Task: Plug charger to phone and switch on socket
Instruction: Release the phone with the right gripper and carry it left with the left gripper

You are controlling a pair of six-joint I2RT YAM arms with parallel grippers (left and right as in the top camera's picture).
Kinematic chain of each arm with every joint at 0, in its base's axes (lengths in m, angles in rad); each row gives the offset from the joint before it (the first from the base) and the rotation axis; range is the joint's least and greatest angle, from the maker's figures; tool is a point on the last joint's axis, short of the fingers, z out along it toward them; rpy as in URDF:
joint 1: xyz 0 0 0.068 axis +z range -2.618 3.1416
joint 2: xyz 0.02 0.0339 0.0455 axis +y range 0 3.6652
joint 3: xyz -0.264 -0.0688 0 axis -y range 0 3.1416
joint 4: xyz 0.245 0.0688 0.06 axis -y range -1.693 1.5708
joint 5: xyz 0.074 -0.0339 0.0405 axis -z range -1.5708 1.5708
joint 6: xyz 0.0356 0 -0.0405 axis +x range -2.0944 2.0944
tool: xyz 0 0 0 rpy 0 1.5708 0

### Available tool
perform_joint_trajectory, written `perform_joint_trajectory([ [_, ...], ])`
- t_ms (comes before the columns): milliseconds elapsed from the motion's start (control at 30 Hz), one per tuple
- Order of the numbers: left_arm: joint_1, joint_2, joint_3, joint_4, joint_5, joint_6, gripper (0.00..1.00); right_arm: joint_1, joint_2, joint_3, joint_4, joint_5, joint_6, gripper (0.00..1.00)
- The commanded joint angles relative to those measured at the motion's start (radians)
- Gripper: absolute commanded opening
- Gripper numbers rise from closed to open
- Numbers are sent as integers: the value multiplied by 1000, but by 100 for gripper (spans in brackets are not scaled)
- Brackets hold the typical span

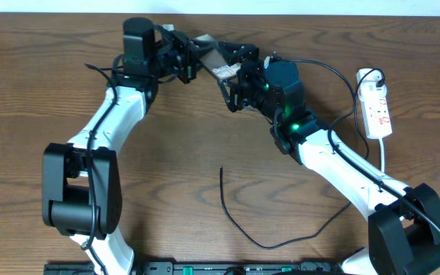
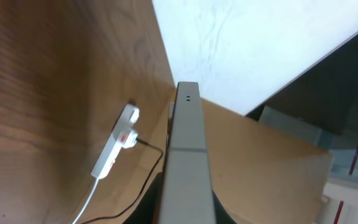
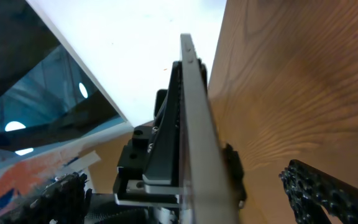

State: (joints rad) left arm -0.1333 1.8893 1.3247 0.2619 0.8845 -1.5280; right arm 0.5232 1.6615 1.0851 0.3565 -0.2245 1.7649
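Mid-brown, streaked with darker wavy wood grain: table [image 1: 37,76]. White with small red marks: socket [image 1: 377,107]; white as well: cord [image 2: 89,199]. Plain black: cable [image 1: 239,225]. Pale grey along the edge: phone [image 2: 187,155]. White shells with black joints: arms [image 1: 109,126]; bright green: light [image 1: 295,124] on the right one.

Lab: two robot arms [image 1: 105,130] on table [image 1: 21,99]

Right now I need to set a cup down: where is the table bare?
Bare: left of the left arm; centre, between it and the right arm, beyond the charger. Crowded: around the phone up top; by the socket.
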Motion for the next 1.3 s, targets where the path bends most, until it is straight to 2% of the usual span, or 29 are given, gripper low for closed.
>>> perform_joint_trajectory([
  [0, 77, -15, 21, 10, 21, 8, 7, -8, -6, 18, -1, -40, -88, 99],
  [233, 243, -15, 21, 10, 142, 32, 7, -64, -6, 18, -18, -179, -245, 99],
  [367, 329, -15, 21, 10, 255, 58, 7, -84, -6, 18, -69, -230, -394, 99],
  [500, 397, -15, 21, 10, 372, 129, 7, -83, -6, 18, -158, -243, -585, 99],
  [600, 435, -15, 21, 10, 438, 189, 7, -72, -6, 21, -239, -258, -641, 99],
  [733, 469, -15, 21, 10, 468, 224, 7, -40, -6, 77, -404, -247, -726, 99],
  [1033, 508, -15, 21, 10, 472, 230, 7, 54, 15, 375, -1138, 13, -1033, 99],
  [1133, 509, -15, 21, 10, 482, 231, 7, 83, 15, 375, -1183, 36, -1159, 99],
  [1267, 509, -15, 21, 10, 490, 238, 8, 106, 15, 373, -1178, 30, -1165, 99],
])
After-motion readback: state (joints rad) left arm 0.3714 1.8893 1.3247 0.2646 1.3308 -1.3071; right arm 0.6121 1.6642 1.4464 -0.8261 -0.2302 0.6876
